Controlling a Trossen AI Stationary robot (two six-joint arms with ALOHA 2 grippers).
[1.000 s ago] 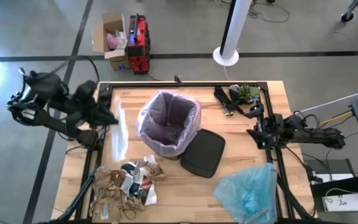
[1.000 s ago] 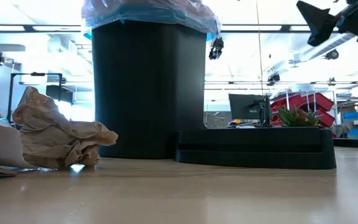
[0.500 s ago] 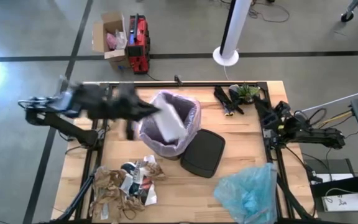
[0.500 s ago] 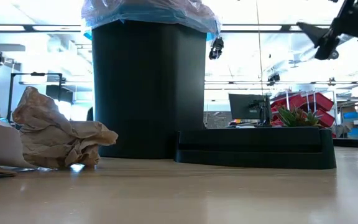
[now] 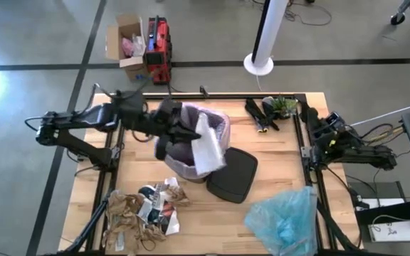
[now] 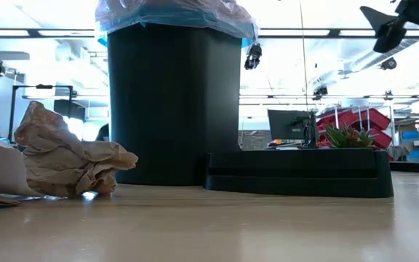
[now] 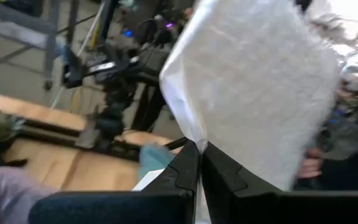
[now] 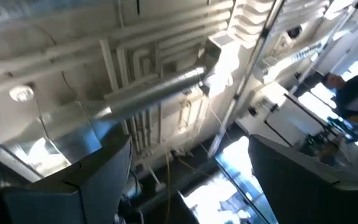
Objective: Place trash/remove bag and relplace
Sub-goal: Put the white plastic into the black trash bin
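The black bin (image 6: 174, 102) stands mid-table, lined with the pale pink-lavender bag (image 5: 216, 122). My left gripper (image 5: 184, 133) reaches over the bin's opening from the table's left, shut on a white paper sheet (image 5: 207, 146) (image 7: 253, 81). The trash heap (image 5: 144, 212) of brown paper and wrappers lies on the table at the near left; its brown paper (image 6: 64, 156) shows in the low view. A crinkly light blue bag (image 5: 285, 217) lies at the near right. My right gripper (image 5: 312, 117) (image 8: 191, 180) stands open at the table's right edge, pointing upward, with nothing between its fingers. My left gripper pinches the white sheet by one edge (image 7: 194, 142) between its two fingers. The fingers come level from the table's left. The sheet is lifted clear of the table and spreads beyond the fingertips over the bin's opening and right rim; whether it touches the bag, I cannot tell.
The bin's black lid (image 5: 232, 174) lies flat on the table just right of the bin. A black-and-green clump with a small plant (image 5: 276, 110) sits at the far right corner. Bare wood lies between the trash heap and the blue bag.
My left gripper has swung from the table's left edge toward the right, carrying the white sheet until it is over the bin's opening. My right gripper has tipped upward and turned at the table's right edge.
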